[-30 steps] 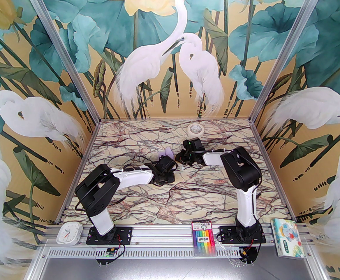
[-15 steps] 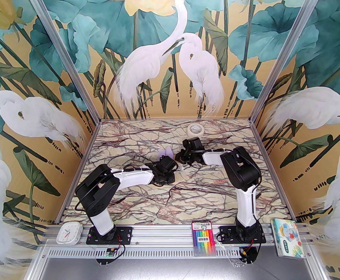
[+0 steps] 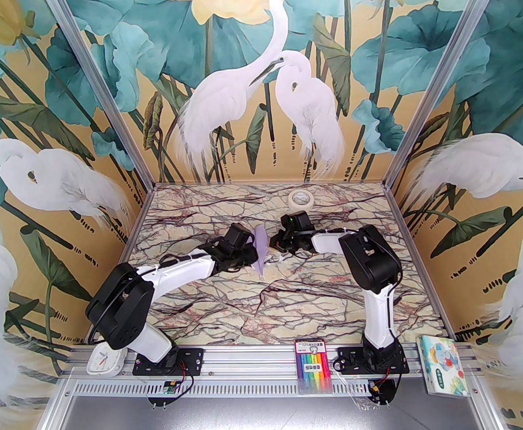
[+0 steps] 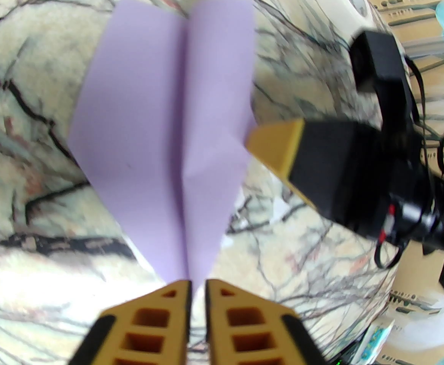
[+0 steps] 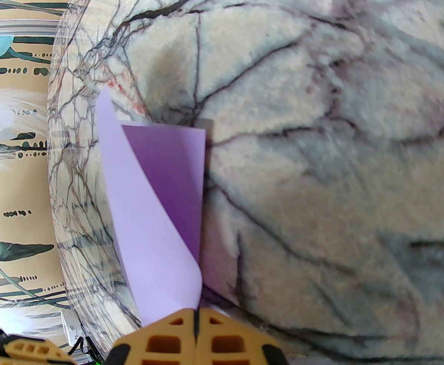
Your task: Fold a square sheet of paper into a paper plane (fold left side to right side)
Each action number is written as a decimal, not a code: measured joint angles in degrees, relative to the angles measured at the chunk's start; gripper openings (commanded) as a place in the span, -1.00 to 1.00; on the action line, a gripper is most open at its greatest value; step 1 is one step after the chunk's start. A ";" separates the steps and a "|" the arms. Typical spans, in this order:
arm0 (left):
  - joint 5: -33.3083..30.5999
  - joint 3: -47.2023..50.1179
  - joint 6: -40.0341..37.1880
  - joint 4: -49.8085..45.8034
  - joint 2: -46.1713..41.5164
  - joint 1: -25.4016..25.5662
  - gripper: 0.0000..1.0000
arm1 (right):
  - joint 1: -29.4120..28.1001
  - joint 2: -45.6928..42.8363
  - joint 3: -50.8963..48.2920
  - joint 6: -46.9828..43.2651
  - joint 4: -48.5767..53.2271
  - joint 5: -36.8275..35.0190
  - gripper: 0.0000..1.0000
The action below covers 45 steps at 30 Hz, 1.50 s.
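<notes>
Both arms are in over the middle of the marble table (image 3: 288,303), and between them sits the paper plane (image 3: 260,248), a pale lavender dart, well short of the white tape roll (image 3: 300,199) at the back. From above the plane looks tipped up on its side, nose toward the near edge, tail toward the back wall. Over to the left wrist camera: the centre ridge runs straight down the frame, wings spread either side, and the pointed nose runs right down into the slim gap of the left gripper (image 4: 197,285). Those jaws are drawn in narrow, pinching the nose. From the right, one of the yellow fingers (image 4: 277,146) of the other arm meets the edge of the right wing. The right wrist camera confirms it: the right gripper (image 5: 196,318) has its jaws pressed together with lavender paper nipped between them, one layer curling up and away from the tips, a darker inner face showing behind it. So the plane is held at two places, nose and wing. Whether any of it touches the marble, I cannot tell.
</notes>
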<state>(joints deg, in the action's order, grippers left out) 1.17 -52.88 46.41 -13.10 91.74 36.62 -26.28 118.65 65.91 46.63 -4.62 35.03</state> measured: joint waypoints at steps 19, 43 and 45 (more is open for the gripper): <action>0.87 -0.50 3.96 1.05 9.55 -0.68 -0.92 | -0.35 2.25 4.33 -1.51 2.16 0.63 -1.00; 0.61 -4.22 3.72 -4.13 11.26 -0.68 -0.96 | -0.33 5.86 13.14 -9.35 10.88 5.38 -1.00; 0.57 -4.55 3.69 -4.55 11.43 -0.68 -0.96 | -0.33 6.12 13.79 -10.49 12.17 5.57 -1.00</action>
<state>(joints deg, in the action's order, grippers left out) 1.74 -57.43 50.11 -17.65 103.18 35.94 -26.61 124.77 79.70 36.14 7.55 40.60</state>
